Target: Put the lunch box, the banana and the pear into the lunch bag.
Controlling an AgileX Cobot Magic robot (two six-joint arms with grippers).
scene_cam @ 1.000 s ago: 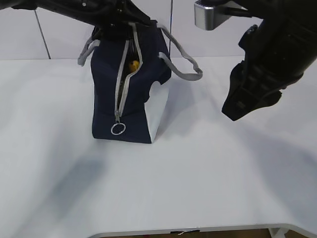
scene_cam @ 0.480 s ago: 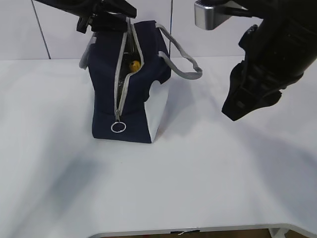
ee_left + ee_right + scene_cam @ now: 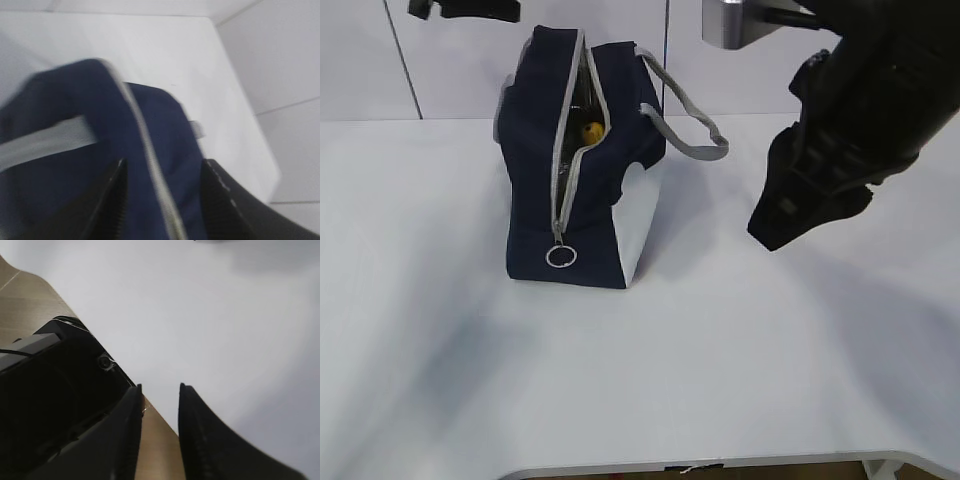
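Peeking through lunch bag [image 3: 582,170] zipper: pear [image 3: 590,131].

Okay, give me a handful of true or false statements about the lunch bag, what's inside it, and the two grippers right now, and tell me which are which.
1. The large navy-blue fabric lunch bag with grey webbing handles stands upright on the white table. True.
2. The bag's grey zipper is fully closed. False: it gapes open at the top, with the ring pull low on the end panel.
3. Something orange-yellow shows through the bag's opening. True.
4. The right gripper holds a banana. False: its jaws stand apart with nothing between them.
5. The left gripper hangs above the bag, jaws apart. True.
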